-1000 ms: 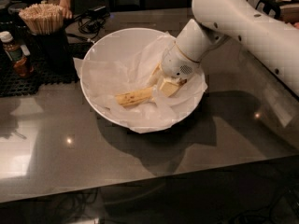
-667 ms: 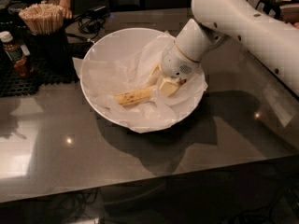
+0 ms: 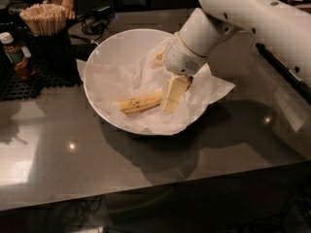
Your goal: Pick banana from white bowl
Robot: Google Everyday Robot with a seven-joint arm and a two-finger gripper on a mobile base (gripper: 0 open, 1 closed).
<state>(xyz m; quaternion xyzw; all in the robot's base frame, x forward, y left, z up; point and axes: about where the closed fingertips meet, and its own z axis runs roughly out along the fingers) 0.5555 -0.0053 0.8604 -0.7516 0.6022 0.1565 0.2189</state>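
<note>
The gripper shifts between the earlier frames and this one: it has risen a little at the white bowl (image 3: 114,47), while the banana (image 3: 138,102) lies where it lay, so the reach looks under way rather than settled. From the jaws, the banana stretches away to one side, toward the bottle (image 3: 14,57) and the cup of wooden sticks (image 3: 44,19) that stand well beyond the bowl's rim; its near end sits right at the gripper's lower tip, touching it or just beside it, while its far end points off across the crinkled paper (image 3: 214,86) lining the bowl. Its long axis runs almost level across the view, rising a little toward the jaws, so they stand at the end of the fruit and not over its middle. Whether the jaws are apart, or closed on that end, I cannot tell; the wrist of the arm (image 3: 243,8) covers them from above and only a pale surface shows below it. This robot has one arm, so no choice of side arises. The coming move, as I judge it, turns on that end-on meeting: a hold so near the end of a long, slim fruit may let it pivot or slip as it rises off the paper above the dark table (image 3: 146,178).
</note>
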